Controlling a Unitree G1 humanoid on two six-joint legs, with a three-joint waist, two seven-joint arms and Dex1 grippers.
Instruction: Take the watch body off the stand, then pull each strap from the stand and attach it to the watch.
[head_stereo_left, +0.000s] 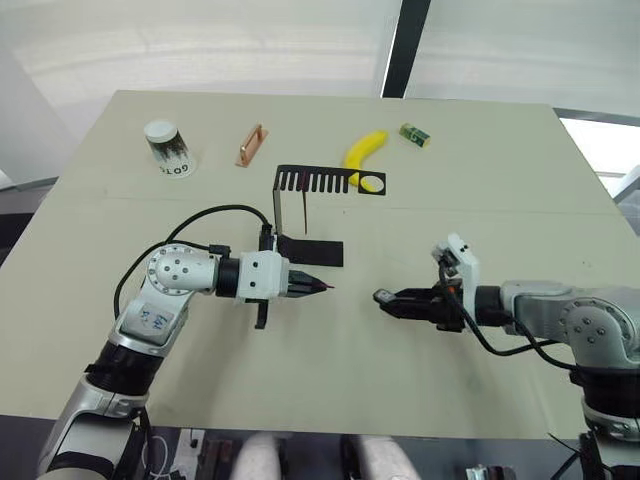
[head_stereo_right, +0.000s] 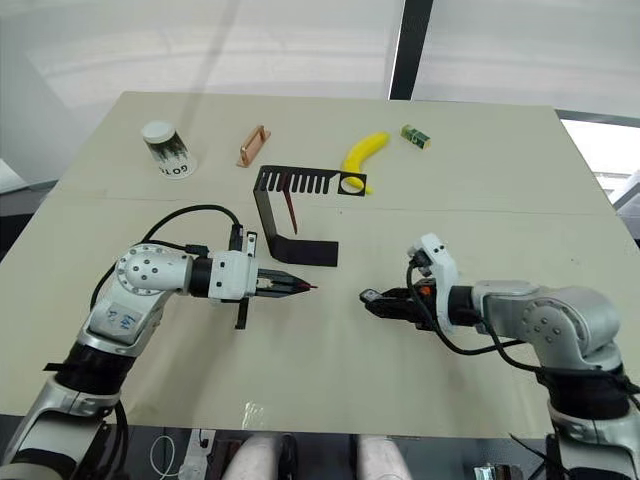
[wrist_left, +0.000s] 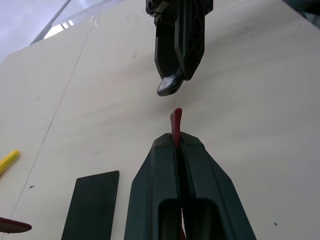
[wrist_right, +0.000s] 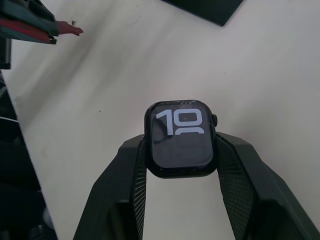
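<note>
Stand (head_stereo_left: 300, 210) upright mid-table with one red strap (head_stereo_right: 290, 212) hanging from its slotted arm, left gripper (head_stereo_left: 318, 286) pinching the other strap (wrist_left: 175, 122), right gripper (wrist_right: 181, 150) clamping the watch body (wrist_right: 181, 139), tips facing, apart.

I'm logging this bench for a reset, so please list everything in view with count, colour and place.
table: 1, beige, under everything
stand: 1, black, table centre
straps: 2, dark red; one hanging from the stand's slotted arm, one in the left gripper
watch body: 1, black, in the right gripper
banana: 1, yellow, behind the stand
copper bar: 1, far side, left of the banana
cup: 1, white and black, far left, upside down
green block: 1, far side, right of the banana
left gripper: black, shut on a strap
right gripper: black, clamping the watch body
</note>
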